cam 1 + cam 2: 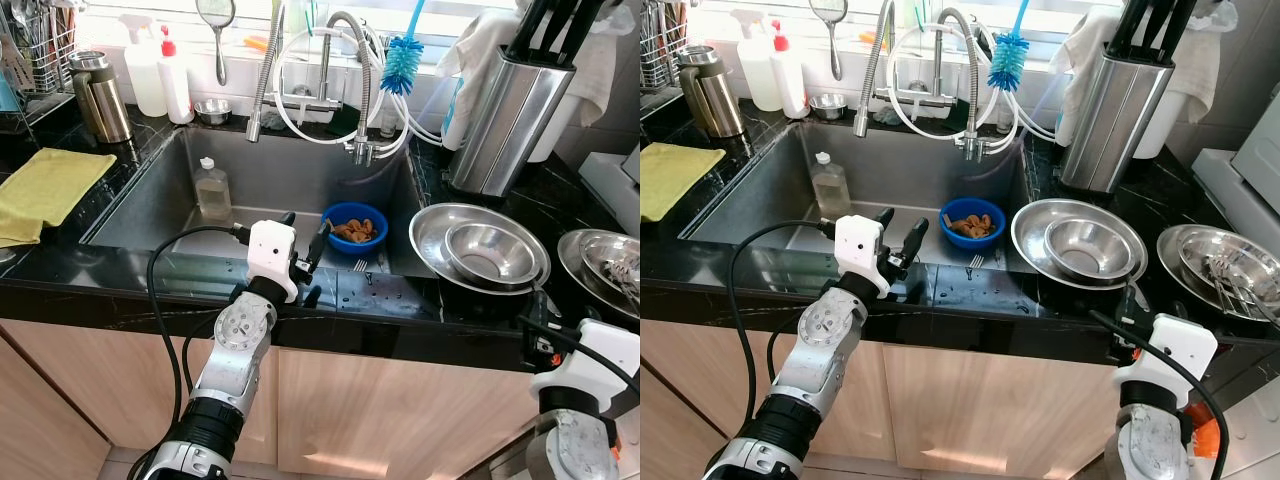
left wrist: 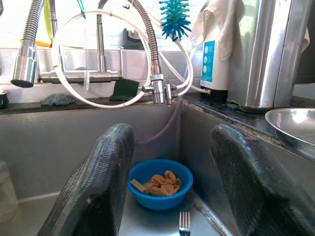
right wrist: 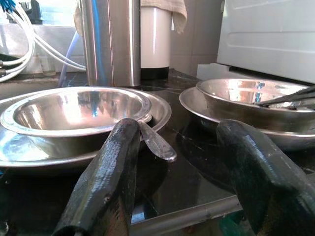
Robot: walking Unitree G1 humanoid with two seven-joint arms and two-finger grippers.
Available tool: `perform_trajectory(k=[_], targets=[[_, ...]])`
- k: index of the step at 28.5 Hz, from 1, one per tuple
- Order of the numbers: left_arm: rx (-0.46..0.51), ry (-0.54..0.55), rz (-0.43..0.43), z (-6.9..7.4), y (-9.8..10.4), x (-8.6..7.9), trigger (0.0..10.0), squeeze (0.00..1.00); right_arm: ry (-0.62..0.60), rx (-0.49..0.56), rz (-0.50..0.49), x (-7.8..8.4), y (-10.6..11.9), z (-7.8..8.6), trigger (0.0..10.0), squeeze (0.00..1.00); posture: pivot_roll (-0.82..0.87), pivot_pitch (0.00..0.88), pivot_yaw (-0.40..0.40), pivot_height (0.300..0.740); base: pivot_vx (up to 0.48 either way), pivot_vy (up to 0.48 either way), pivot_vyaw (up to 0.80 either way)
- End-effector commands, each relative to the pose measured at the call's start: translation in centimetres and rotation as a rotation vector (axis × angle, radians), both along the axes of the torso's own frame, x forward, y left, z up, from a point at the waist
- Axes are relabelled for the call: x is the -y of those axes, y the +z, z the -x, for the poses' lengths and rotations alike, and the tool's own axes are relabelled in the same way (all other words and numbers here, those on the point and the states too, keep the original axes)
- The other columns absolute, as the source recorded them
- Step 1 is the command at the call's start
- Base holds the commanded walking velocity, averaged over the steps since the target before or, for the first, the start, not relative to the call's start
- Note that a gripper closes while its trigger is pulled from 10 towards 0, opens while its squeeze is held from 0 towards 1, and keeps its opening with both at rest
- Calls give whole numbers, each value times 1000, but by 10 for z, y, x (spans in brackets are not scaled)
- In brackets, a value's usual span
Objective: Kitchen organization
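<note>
A blue bowl holding brownish scraps sits at the back right of the sink, with a fork lying just in front of it. My left gripper hovers over the sink's front edge, open and empty, pointing at the blue bowl. On the counter to the right, a small steel bowl rests inside a wider steel dish. My right gripper is open at the counter's front edge, facing these bowls. A utensil handle sticks out from under the bowl rim.
A clear soap bottle stands in the sink's left half. Faucet hoses and a blue brush hang above. A steel knife block stands at the back right, another steel dish with utensils far right, and a yellow cloth left.
</note>
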State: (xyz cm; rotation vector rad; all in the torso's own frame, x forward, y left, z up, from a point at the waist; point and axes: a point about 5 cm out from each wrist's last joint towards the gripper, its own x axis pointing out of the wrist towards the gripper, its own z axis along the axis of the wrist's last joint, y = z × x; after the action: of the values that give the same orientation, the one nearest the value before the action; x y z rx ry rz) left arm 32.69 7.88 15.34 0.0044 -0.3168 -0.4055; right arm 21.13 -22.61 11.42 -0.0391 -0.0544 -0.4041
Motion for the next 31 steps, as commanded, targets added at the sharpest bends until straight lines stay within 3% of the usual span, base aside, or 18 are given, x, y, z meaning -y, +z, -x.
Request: perform_trajectory(k=[1,4,5,7,25,28,30,31], targets=[[12,-10,-10,-2,3,3,10000,0,-9,-5,1,3,-1,-1,10000,0,58,22,-89,740,0,0,0],[12,-9,-10,-2,3,2,10000,0,-8,-3,-3,3,-1,-1,10000,0,58,21,-88,740,0,0,0],[12,-10,-9,-2,3,2,10000,0,-7,-3,-4,3,-1,-1,1569,0,59,18,-87,740,0,0,0],[13,-12,-10,-2,3,3,10000,0,-2,-4,0,2,-1,-2,0,0,59,17,-87,740,0,0,0],[13,-14,-11,-2,3,4,10000,0,4,14,-2,0,3,-8,1059,0,61,10,-88,740,0,0,0],[15,-14,-10,-2,3,4,10000,0,4,23,2,0,6,-9,1686,0,60,8,-88,740,0,0,0],[15,-13,-9,-3,4,5,10000,0,4,25,2,0,6,-10,784,0,60,10,-89,740,0,0,0],[15,-13,-9,-3,4,5,10000,0,4,25,2,0,6,-10,784,0,61,12,-91,740,0,0,0]])
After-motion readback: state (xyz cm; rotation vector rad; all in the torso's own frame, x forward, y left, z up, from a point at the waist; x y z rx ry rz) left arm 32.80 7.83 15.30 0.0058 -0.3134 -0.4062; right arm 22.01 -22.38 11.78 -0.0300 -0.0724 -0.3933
